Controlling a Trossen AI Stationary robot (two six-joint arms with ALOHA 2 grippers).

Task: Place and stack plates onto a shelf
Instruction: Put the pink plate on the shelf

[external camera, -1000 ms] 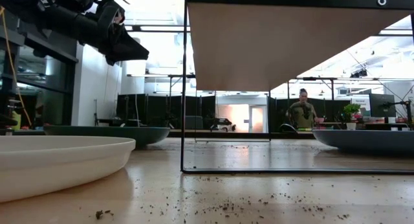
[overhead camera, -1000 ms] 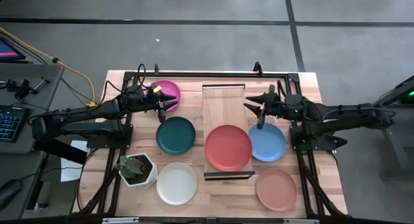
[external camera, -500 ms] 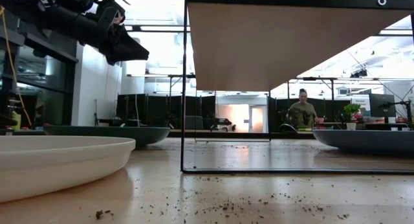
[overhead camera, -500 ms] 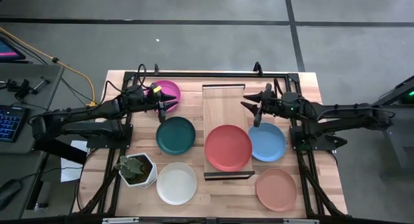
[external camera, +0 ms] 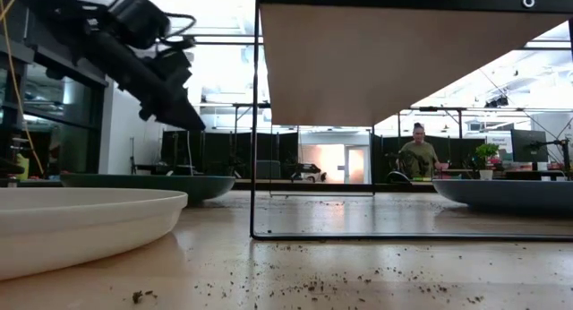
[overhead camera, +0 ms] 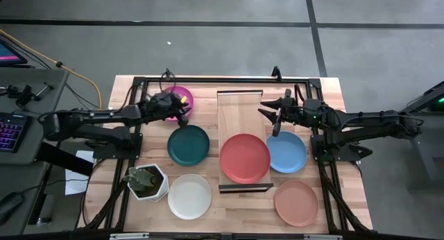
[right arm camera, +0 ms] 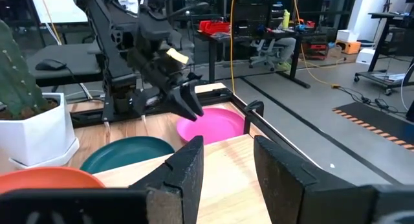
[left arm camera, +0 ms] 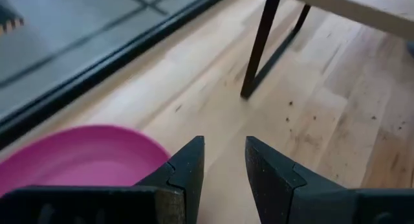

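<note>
Six round plates show in the high view. The magenta plate (overhead camera: 177, 96) lies at the far left, with the teal plate (overhead camera: 189, 145) and the white plate (overhead camera: 189, 195) nearer. The coral plate (overhead camera: 245, 158) rests on the near half of the shelf (overhead camera: 239, 109). To the right of the shelf lie the light-blue plate (overhead camera: 288, 153) and the salmon plate (overhead camera: 296, 202). My left gripper (overhead camera: 184, 118) (left arm camera: 223, 160) is open and slants down beside the magenta plate's (left arm camera: 84, 156) near-right rim. My right gripper (overhead camera: 272, 118) (right arm camera: 226, 158) hangs open over the shelf's right edge.
A white hexagonal pot with a cactus (overhead camera: 146, 182) stands at the near left, beside the white plate. The shelf stands raised on dark legs (left arm camera: 261, 43); its far half is bare wood. A person (external camera: 417, 158) stands far off in the room behind.
My left gripper has tipped from nearly level to slanting down and has come lower beside the magenta plate. No plate has moved.
</note>
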